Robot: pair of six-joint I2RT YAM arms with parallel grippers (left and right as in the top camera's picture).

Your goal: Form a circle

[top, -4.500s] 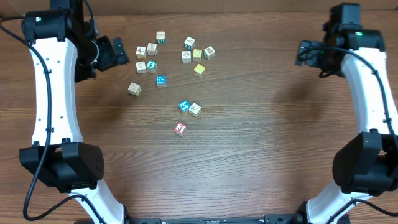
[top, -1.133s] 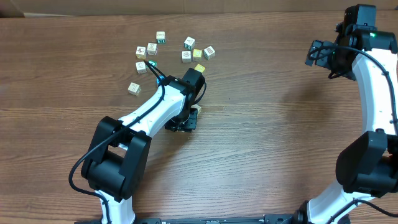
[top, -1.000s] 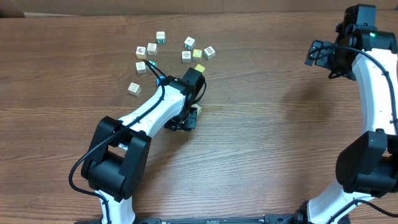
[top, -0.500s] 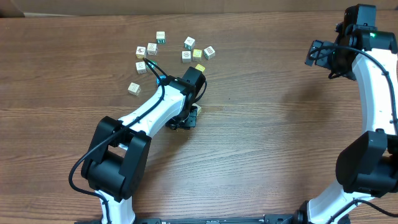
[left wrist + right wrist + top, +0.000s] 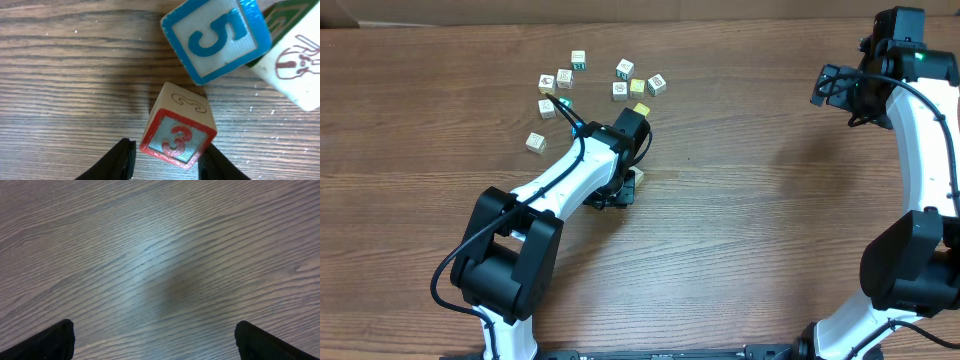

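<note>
The left gripper (image 5: pixel 613 196) hangs low over the worktop (image 5: pixel 750 250), a little left of its middle. In the left wrist view its fingers (image 5: pixel 122 159) stand narrowly on either side of the red cube (image 5: pixel 177 135), which bears a "3" and sits tilted on the wood. The right finger looks to meet the cube's corner and a thin gap shows on the left. I cannot tell whether the jaws actually press it.

Just beyond the red cube, almost touching its far corner, lies the blue cube (image 5: pixel 215 40) with a "5". The cream-white cube (image 5: pixel 295 65) rests against the blue cube's right side. From overhead the arm hides most of this group, and only the cream-white cube's edge peeks out.

A scatter of loose cubes (image 5: pixel 620 92), two yellow cubes (image 5: pixel 638 87) among them, lies nearer the far edge, left of centre.

The right gripper (image 5: pixel 157 342) is spread wide and holds nothing. It is raised over bare wood near the far right corner.
</note>
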